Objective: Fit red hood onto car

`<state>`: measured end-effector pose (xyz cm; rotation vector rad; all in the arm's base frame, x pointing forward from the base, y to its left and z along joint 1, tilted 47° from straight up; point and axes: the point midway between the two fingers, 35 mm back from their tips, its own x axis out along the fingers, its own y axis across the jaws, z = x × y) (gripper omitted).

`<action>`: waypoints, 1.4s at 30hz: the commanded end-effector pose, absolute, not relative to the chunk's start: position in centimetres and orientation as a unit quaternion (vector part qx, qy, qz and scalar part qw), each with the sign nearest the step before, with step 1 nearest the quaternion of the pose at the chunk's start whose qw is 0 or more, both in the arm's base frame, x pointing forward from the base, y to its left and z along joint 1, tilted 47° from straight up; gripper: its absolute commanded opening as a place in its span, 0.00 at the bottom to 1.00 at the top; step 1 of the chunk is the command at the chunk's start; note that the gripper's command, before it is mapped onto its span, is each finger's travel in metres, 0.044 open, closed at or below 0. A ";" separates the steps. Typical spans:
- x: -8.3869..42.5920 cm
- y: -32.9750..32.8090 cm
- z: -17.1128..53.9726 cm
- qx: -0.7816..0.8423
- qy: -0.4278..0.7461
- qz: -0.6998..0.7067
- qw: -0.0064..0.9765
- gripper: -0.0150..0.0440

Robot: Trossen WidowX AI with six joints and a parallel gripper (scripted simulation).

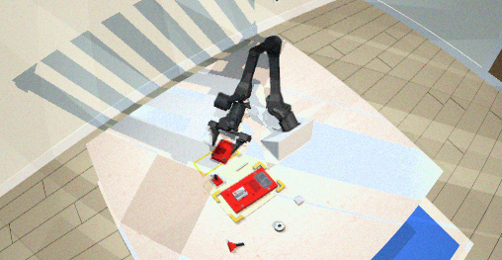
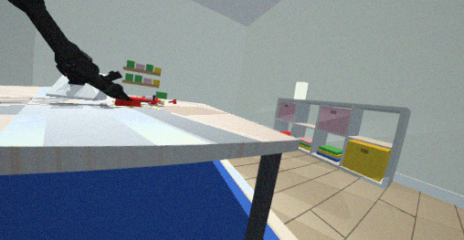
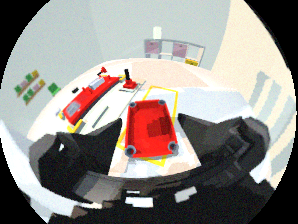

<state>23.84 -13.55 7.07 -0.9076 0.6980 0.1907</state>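
The red hood [image 1: 223, 151] [image 2: 128, 102] [image 3: 150, 137] lies on the table, partly over a yellow outline [image 1: 199, 169] [image 3: 165, 89], with grey rings at its corners in the wrist view. My gripper [image 1: 224, 148] [image 3: 150, 117] is open and empty, one finger on each side of the hood with gaps between. The red chassis [image 1: 253, 189] [image 3: 90, 101] sits inside the jig's yellow corner brackets [image 1: 237, 218] [image 3: 75, 126]. The pale engine block [image 1: 240, 193] [image 3: 96, 83] is on its deck. The pegs are too small to make out clearly.
A small red part with a black stem [image 1: 216, 180] [image 3: 130, 85] stands between outline and chassis. Another red part [image 1: 232, 246], a grey-white ring [image 1: 279, 225] and a small pale block [image 1: 298, 200] lie beyond the jig. A pale wedge-shaped box [image 1: 292, 141] is beside the arm's base.
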 end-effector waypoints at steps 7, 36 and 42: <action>23.8 -13.8 6.5 -0.427 0.330 0.094 0.837 1.00; 23.8 -14.3 6.4 -0.429 0.330 0.090 0.836 0.71; 24.1 -13.4 7.2 -0.429 0.331 0.091 0.836 0.44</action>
